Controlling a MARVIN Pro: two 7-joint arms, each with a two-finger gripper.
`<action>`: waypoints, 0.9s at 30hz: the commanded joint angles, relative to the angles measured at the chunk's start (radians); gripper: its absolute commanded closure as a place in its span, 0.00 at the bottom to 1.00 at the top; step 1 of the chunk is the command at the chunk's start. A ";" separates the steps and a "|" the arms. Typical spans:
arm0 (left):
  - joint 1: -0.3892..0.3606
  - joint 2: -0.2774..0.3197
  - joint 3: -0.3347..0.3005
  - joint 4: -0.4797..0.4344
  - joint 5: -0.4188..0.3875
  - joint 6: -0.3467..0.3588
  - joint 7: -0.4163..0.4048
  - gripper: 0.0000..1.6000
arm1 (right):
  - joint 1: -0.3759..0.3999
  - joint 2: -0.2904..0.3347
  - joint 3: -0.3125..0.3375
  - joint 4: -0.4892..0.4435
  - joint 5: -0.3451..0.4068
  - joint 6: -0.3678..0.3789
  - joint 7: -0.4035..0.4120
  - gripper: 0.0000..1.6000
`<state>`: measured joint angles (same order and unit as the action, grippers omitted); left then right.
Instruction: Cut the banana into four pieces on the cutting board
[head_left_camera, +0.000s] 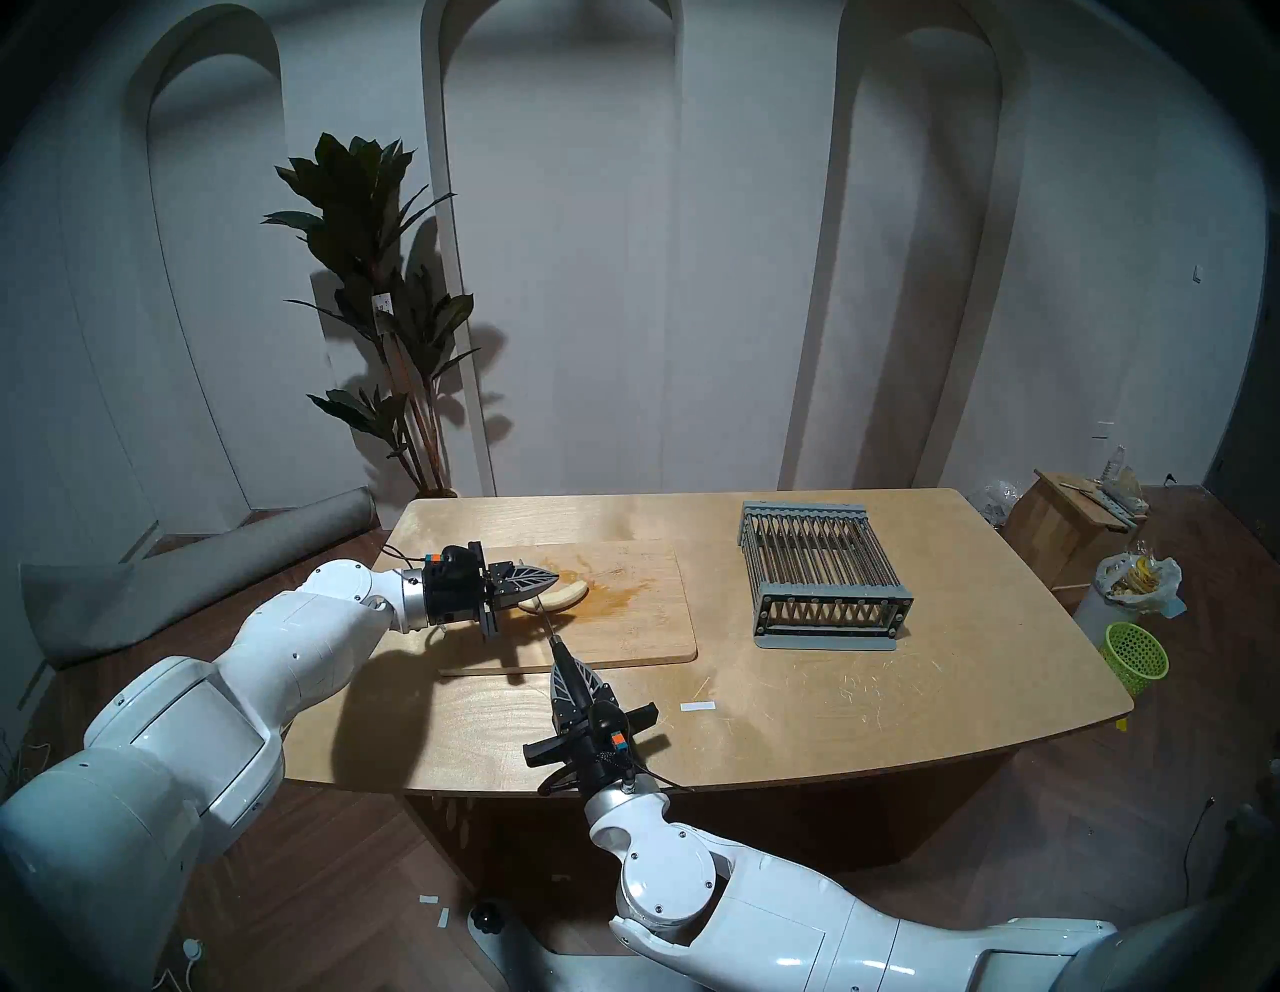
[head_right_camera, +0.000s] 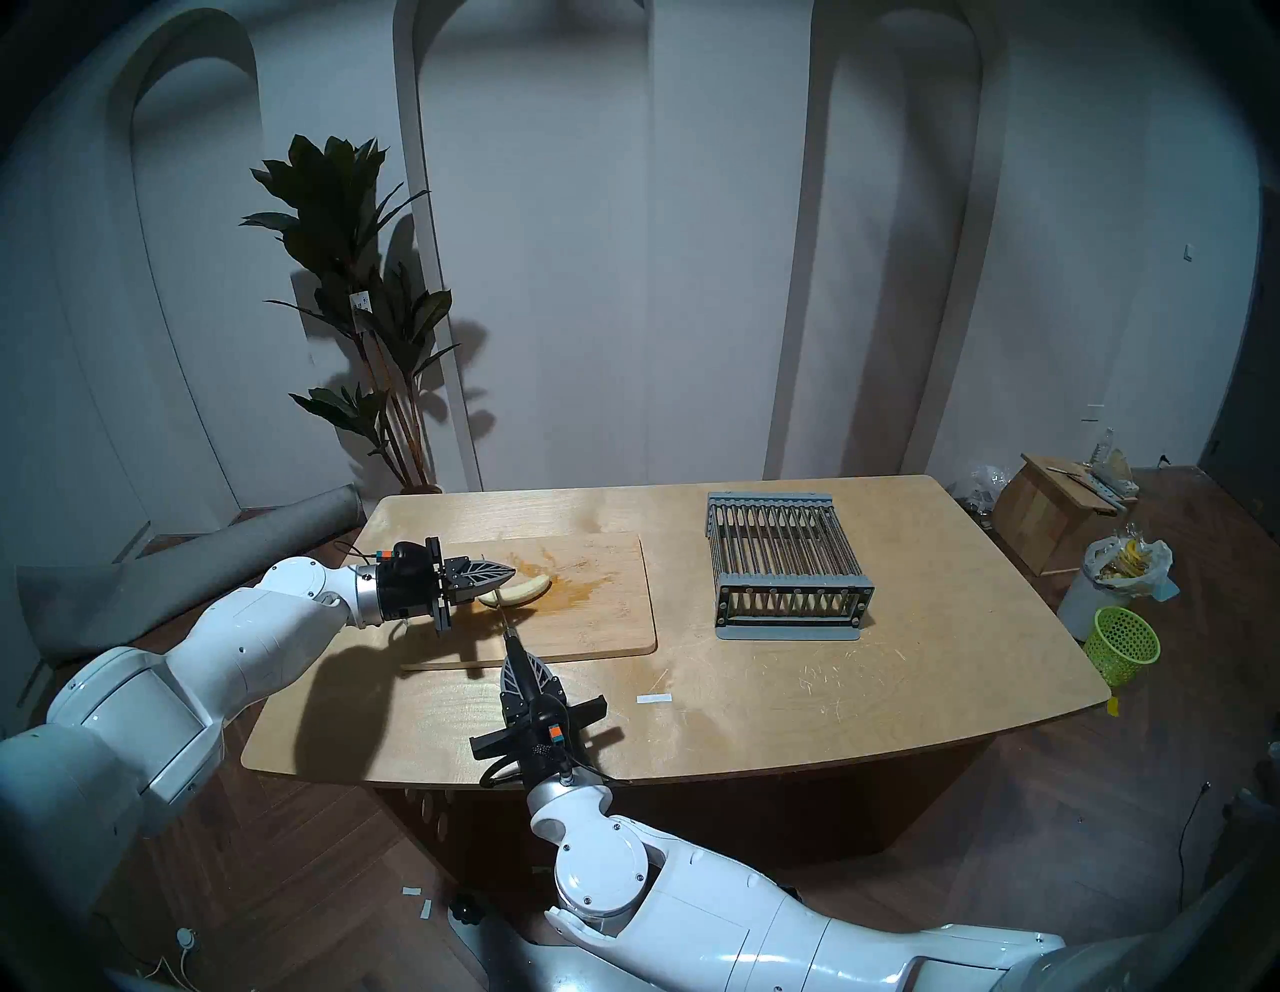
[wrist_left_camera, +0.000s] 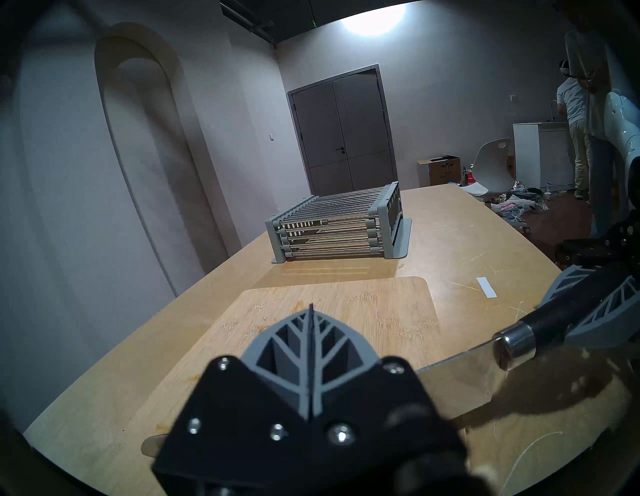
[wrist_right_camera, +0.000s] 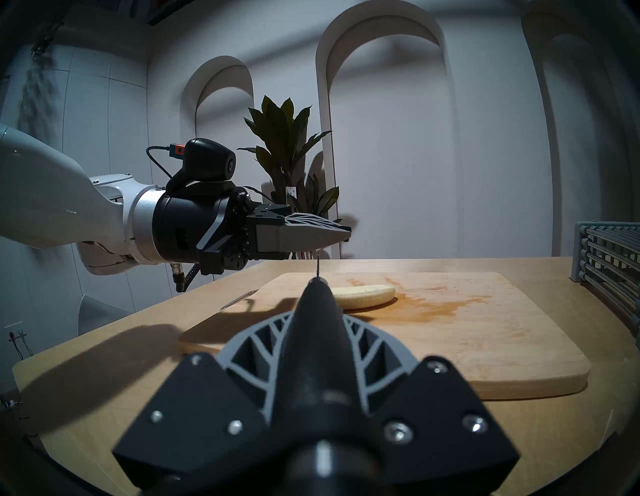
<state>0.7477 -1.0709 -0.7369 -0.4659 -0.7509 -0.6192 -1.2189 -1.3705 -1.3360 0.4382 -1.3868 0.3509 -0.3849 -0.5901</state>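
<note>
A pale peeled banana (head_left_camera: 562, 594) (head_right_camera: 523, 591) (wrist_right_camera: 363, 296) lies whole on the stained middle of the light-wood cutting board (head_left_camera: 637, 637) (head_right_camera: 602, 623) (wrist_left_camera: 381, 311) (wrist_right_camera: 485, 346). My left gripper (head_left_camera: 553, 576) (head_right_camera: 511, 572) (wrist_left_camera: 310, 310) (wrist_right_camera: 346, 236) is shut and empty. It hovers just above the banana's left end and hides the banana in the left wrist view. My right gripper (head_left_camera: 564, 666) (head_right_camera: 518, 663) (wrist_right_camera: 317, 311) is shut on a knife (wrist_left_camera: 457, 374) by its black handle. The blade crosses the banana's left part under the left gripper. I cannot tell if it touches the fruit.
A grey dish rack (head_left_camera: 824, 575) (wrist_left_camera: 336, 228) stands on the table's right half. A white tape strip (head_left_camera: 696, 706) lies near the front edge. A plant, a green basket (head_left_camera: 1136, 654) and boxes stand off the table.
</note>
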 joint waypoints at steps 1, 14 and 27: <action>-0.026 0.003 0.022 0.000 -0.031 -0.007 -0.100 1.00 | 0.015 -0.005 0.002 -0.021 0.000 -0.011 -0.003 1.00; -0.034 0.002 0.100 0.021 -0.048 -0.020 -0.092 1.00 | 0.022 -0.001 -0.002 -0.014 0.018 -0.013 -0.002 1.00; -0.045 0.011 0.158 0.025 -0.081 -0.027 -0.083 1.00 | 0.024 -0.010 0.001 -0.011 0.044 -0.011 0.018 1.00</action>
<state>0.7303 -1.0599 -0.5980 -0.4418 -0.8176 -0.6447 -1.1921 -1.3577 -1.3297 0.4340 -1.3759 0.3880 -0.3862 -0.5789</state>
